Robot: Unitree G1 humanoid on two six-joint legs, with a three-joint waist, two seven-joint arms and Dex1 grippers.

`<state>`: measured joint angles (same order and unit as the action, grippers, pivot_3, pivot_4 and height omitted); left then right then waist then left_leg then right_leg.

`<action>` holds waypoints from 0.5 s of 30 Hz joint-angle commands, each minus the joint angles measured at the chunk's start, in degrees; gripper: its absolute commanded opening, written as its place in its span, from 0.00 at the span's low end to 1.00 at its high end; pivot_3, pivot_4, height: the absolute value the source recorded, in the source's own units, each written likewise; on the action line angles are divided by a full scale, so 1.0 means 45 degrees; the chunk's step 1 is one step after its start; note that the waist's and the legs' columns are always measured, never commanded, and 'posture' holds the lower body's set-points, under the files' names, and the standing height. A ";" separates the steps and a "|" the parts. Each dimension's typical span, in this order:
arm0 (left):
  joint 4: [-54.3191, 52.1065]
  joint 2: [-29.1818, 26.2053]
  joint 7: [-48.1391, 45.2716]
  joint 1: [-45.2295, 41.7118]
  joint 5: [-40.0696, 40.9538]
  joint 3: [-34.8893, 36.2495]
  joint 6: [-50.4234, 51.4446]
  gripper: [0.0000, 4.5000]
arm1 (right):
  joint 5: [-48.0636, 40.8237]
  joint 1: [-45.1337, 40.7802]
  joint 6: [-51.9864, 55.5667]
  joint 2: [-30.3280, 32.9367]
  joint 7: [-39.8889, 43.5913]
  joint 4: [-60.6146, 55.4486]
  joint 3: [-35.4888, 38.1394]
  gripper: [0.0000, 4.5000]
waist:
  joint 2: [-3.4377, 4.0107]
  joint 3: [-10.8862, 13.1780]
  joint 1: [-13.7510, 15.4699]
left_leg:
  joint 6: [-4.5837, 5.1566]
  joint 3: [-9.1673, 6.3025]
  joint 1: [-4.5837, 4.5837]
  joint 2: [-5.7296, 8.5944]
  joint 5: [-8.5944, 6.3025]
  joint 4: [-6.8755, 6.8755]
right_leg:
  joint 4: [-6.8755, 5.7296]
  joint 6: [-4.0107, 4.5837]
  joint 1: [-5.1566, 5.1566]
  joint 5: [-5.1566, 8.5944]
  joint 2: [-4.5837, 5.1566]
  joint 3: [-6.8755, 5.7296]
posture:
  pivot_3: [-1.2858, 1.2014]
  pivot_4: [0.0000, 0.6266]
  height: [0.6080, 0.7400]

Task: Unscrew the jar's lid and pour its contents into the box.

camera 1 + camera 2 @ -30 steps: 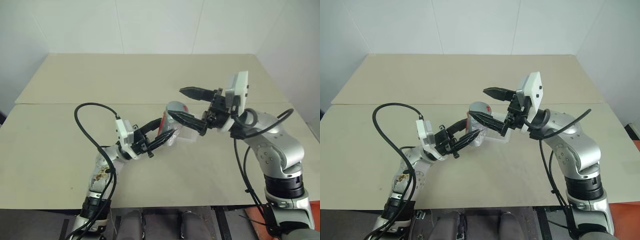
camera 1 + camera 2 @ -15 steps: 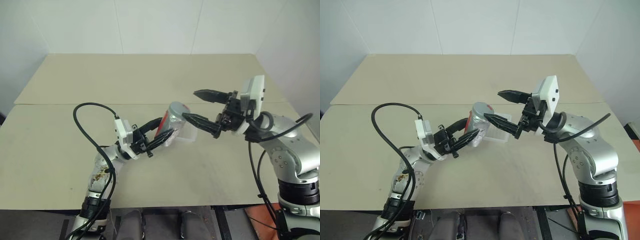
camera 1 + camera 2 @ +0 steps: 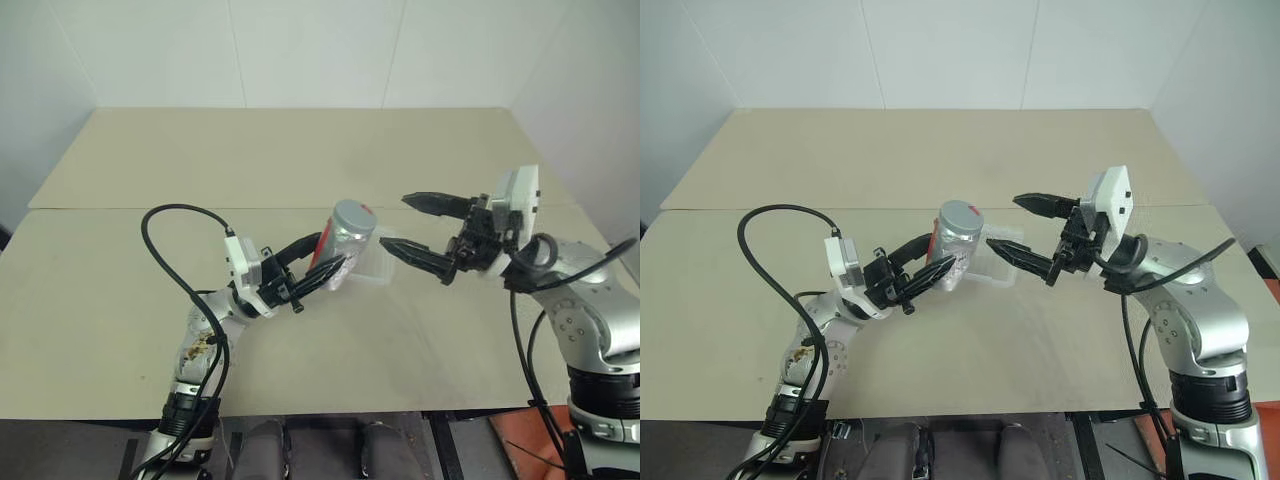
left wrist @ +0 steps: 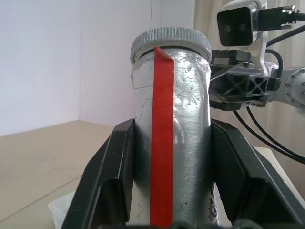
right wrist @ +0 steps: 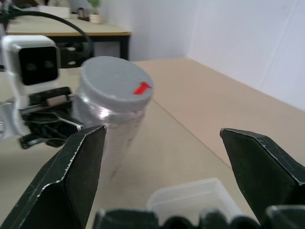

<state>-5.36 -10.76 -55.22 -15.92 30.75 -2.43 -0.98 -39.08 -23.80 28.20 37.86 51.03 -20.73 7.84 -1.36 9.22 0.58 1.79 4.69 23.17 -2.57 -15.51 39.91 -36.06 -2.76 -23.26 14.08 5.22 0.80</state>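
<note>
My left hand point(image 3: 322, 272) is clenched on the jar point(image 3: 342, 248), gripping its body from both sides and holding it above the desk point(image 3: 120, 300), tilted up toward my right. The grey lid point(image 3: 354, 215) with its small red mark is screwed on. A red strip runs down the jar's side. My right hand point(image 3: 412, 228) hangs released, fingers spread wide, just beside the lid without touching it. The box point(image 3: 372, 262) lies on the desk behind the jar, below and between my two hands.
</note>
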 commanded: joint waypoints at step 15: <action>-0.0424 0.0154 -0.0110 -0.0268 0.0237 -0.0012 -0.0198 0.45 | 0.1152 -0.0767 -0.0633 -0.0438 0.0266 0.1264 -0.0919 0.99 | 0.0000 0.0000 0.0023 | 0.0000 0.0002 0.0002 0.0004 0.0000 0.0000 | 0.0002 0.0000 0.0000 0.0000 0.0000 -0.0002 | 0.52 0.24 1.00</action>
<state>-5.39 -10.18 -55.25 -16.13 30.90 -2.44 -1.00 -34.50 -26.31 27.47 35.92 52.24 -14.35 2.84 -1.36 9.22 0.68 1.79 4.69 23.18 -2.55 -15.51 39.91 -36.03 -2.76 -23.26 14.08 5.22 0.79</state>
